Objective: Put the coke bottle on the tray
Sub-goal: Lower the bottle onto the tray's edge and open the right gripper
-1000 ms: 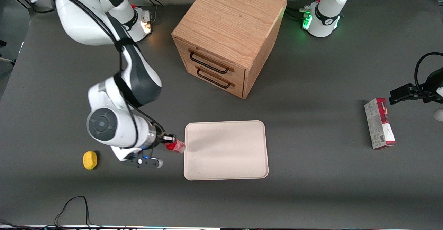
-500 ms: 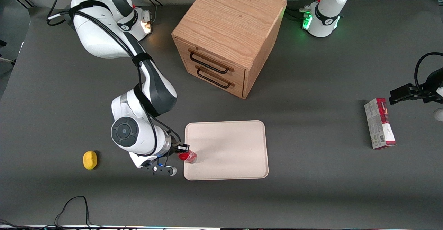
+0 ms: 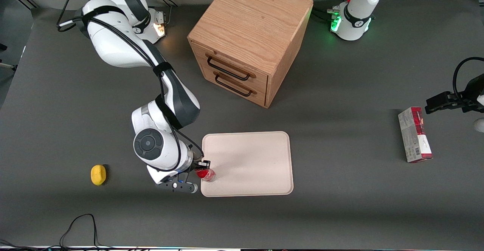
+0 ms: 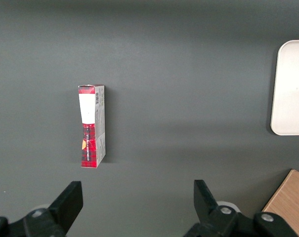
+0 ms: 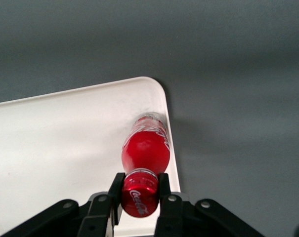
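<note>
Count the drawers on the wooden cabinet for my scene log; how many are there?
2. The light oak wooden cabinet shows an upper drawer and a lower drawer directly below. The gripper holds the small red coke bottle at the cream-white rectangular tray.

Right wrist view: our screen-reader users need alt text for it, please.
The gripper fingers clamp the red cap of the coke bottle, whose base is over the cream tray near its rounded corner, with dark table around.
</note>
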